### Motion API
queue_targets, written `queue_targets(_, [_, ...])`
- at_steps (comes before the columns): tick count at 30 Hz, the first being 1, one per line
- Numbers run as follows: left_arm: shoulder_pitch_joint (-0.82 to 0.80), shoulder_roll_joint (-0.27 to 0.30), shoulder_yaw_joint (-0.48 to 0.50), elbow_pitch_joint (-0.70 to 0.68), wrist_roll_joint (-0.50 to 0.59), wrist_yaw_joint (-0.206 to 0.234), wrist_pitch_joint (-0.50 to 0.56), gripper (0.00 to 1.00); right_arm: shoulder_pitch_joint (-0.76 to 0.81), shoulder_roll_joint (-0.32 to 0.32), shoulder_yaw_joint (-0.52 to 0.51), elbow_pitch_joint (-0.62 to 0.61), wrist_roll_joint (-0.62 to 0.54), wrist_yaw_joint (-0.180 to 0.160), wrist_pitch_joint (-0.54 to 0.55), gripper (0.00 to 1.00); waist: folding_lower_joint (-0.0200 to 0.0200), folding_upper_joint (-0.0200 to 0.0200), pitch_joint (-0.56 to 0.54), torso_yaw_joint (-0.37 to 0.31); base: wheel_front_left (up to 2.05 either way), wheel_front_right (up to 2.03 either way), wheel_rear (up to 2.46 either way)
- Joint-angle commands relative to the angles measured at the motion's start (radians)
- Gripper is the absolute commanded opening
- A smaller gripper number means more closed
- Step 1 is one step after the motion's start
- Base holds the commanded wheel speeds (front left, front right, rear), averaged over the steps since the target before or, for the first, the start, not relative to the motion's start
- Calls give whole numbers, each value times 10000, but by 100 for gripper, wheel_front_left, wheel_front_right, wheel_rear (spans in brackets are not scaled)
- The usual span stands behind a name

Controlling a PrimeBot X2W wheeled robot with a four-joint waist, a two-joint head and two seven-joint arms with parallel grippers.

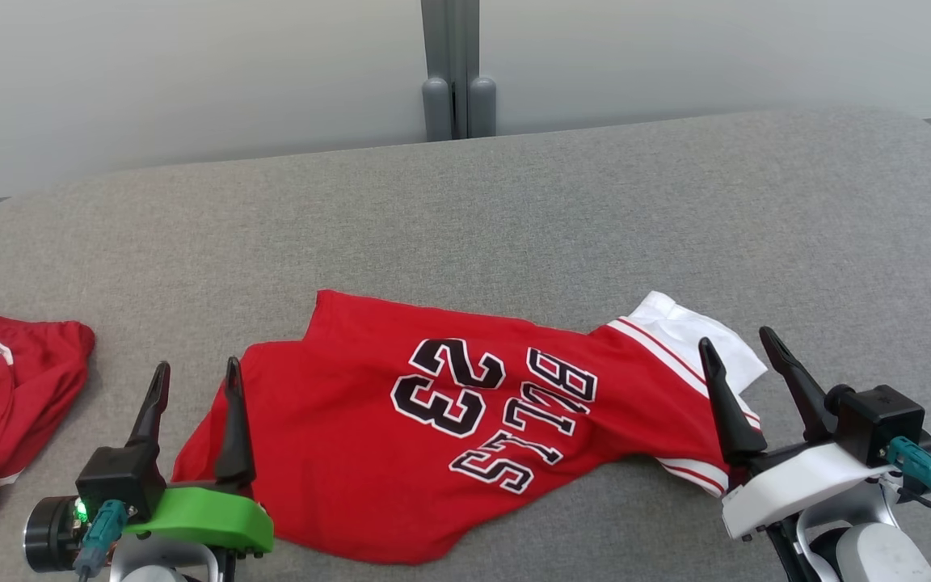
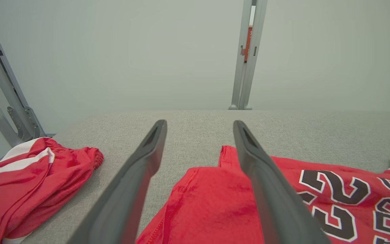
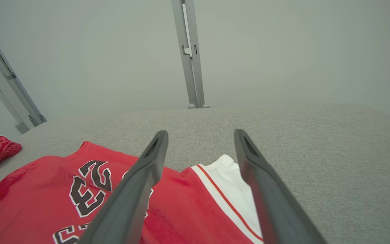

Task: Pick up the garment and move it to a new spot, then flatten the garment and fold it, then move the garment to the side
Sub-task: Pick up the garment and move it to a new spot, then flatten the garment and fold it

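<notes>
A red jersey (image 1: 465,420) printed with "23" and "BULLS" in black and white lies spread, a little rumpled, on the grey surface (image 1: 514,210) in the head view, its white-trimmed end (image 1: 692,331) pointing right. My left gripper (image 1: 195,376) hovers open at the jersey's left edge, empty; between its fingers the left wrist view shows the jersey's red corner (image 2: 212,200). My right gripper (image 1: 744,343) stands open over the white-trimmed end, holding nothing; the right wrist view has that white band (image 3: 232,183) between its fingers.
A second red garment (image 1: 5,396) with white stripes lies bunched at the far left edge of the grey surface. A grey post (image 1: 453,69) rises behind the surface against a pale wall. Bare grey fabric stretches behind and to the right of the jersey.
</notes>
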Motion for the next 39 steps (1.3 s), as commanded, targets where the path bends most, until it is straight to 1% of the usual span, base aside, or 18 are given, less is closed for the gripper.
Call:
queue_targets(1, [135,80,22,54,-17,9,-21,100,145,-12,-20,-56,-5,1,32,100,0,0,7,6,0,0,0])
queue_targets(3, [68,111,55,191,-77,-100,-28,100,154,-12,-28,-96,-13,1,47,100,0,0,15,15,0,0,0])
queue_targets(14, [-143,42,137,520,-36,-246,-48,100,157,46,-72,-153,-69,1,121,100,0,0,-11,110,0,0,0])
queue_targets(17, [-408,102,73,468,63,-306,-38,100,85,32,-86,-186,-30,1,140,100,0,0,93,133,0,0,0])
queue_targets(20, [-916,139,-108,419,200,-487,182,100,-93,-13,-75,-260,-13,1,164,100,0,0,331,112,0,0,0])
queue_targets(24, [-2120,35,-500,589,319,-950,803,100,-382,-46,-27,-403,-24,1,184,100,0,0,904,-25,0,0,0])
queue_targets(28, [-3530,-251,-892,1316,201,-1515,1528,100,-716,-16,3,-501,-15,1,101,100,0,0,1631,-278,0,0,0])
queue_targets(34, [-5195,-670,-1246,3661,-236,-2450,2629,100,-1152,70,116,-342,-29,1,-121,100,0,0,2477,-654,0,0,0])
queue_targets(37, [-5831,-727,-1331,5041,-430,-2906,3143,100,-1336,108,193,-179,-33,1,-229,100,0,0,2734,-829,0,0,0])
queue_targets(39, [-6143,-732,-1330,5823,-515,-3093,3340,100,-1420,125,177,-52,-15,1,-317,100,0,0,2853,-912,0,0,0])
